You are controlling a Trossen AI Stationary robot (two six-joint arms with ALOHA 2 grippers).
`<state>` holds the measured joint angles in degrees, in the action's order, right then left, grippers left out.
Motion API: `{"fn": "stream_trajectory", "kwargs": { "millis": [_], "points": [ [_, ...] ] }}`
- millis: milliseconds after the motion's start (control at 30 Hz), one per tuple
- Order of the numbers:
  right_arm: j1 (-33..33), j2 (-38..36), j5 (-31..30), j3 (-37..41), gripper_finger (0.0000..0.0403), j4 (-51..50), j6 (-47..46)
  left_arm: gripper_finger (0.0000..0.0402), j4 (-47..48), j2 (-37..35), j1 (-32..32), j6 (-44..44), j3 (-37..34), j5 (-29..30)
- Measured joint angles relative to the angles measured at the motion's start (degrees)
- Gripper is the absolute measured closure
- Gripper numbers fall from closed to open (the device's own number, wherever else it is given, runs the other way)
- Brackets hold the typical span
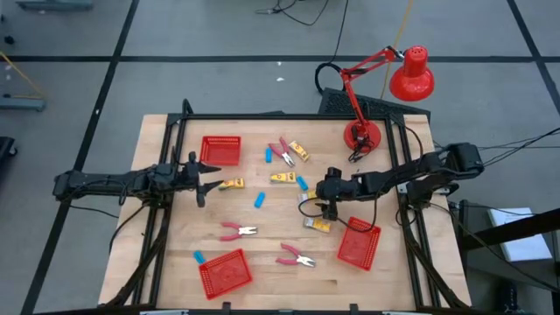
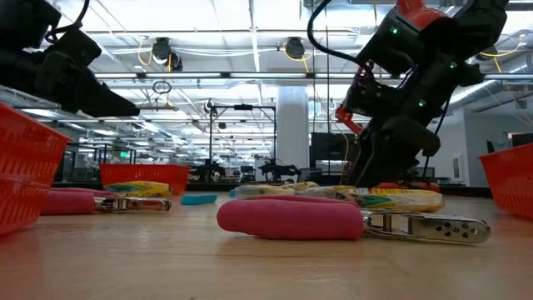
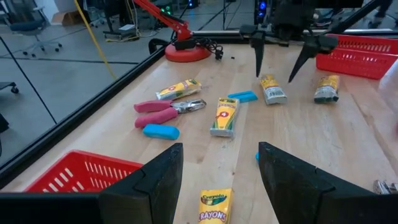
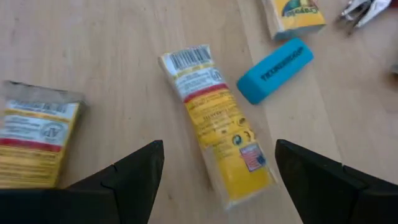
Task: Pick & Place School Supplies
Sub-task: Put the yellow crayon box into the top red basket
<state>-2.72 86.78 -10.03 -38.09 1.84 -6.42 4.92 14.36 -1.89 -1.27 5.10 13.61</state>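
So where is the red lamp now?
In the high view the lamp stands at the table's far right corner, its base just beyond the right arm, with the pink pliers to its left.

Glossy crayon packet, wooden table

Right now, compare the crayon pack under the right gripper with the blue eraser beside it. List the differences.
The crayon pack is yellow with a barcode and printed labels; the blue eraser is plain blue with dark lettering. The pack is longer than the eraser. The pack lies between the right gripper's open fingers; the eraser lies off to one side. Both lie flat on the wooden table, apart.
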Motion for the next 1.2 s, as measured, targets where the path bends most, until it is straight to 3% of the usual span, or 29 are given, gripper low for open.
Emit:
{"fn": "stream_trajectory", "kwargs": {
  "millis": [267,467,600,833,1200],
  "points": [
    [-0.02,3.17,1.08,-0.07,0.0108,3.14,0.48,0.0188,-0.25,-0.01,0.0,0.04,0.0,0.02],
    [-0.02,3.17,0.99,-0.07,0.0141,3.52,1.1,0.0188,-0.35,0.01,0.0,0.04,0.0,0.0],
    [-0.02,3.17,1.08,-0.07,0.0198,3.51,0.99,0.0188,-0.34,0.01,0.0,0.04,0.0,0.0],
    [-0.02,3.1,2.07,-0.07,0.035,3.7,1.16,0.0188,-0.32,0.01,0.0,0.04,-0.01,0.0],
    [-1.46,3.21,4.12,-0.02,0.0352,8.08,1.41,0.0188,-0.34,0.01,0.0,0.01,0.0,0.0]
  ]
}}
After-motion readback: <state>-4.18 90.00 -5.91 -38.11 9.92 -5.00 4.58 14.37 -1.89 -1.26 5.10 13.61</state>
